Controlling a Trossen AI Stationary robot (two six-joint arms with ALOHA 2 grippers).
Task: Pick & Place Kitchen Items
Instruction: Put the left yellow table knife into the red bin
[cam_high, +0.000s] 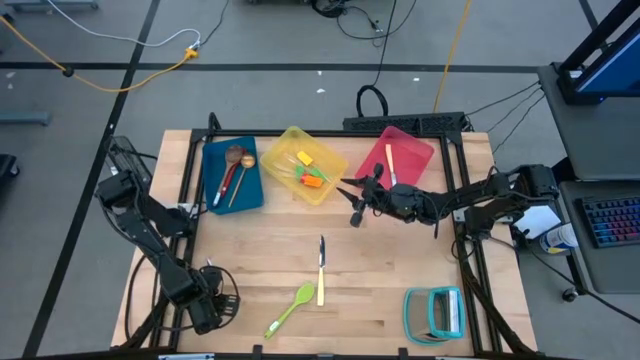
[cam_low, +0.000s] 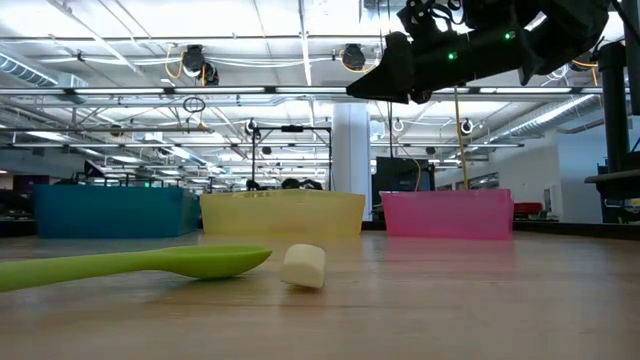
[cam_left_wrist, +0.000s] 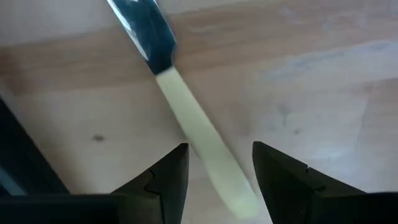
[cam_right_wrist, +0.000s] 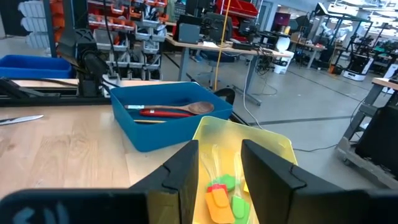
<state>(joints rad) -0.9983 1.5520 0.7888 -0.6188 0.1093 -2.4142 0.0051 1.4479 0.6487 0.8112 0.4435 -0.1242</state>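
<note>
Cream-handled knife (cam_high: 321, 270) — mid-table, beside lime-green spoon (cam_high: 292, 307)

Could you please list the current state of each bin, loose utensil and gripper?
blue bin: holds spoons
yellow bin: holds small spatulas
pink bin: holds one cream-handled utensil
knife: lying on table
lime-green spoon: lying on table
rack: lying on table
left gripper: open
right gripper: open, empty, beside the yellow bin
</note>
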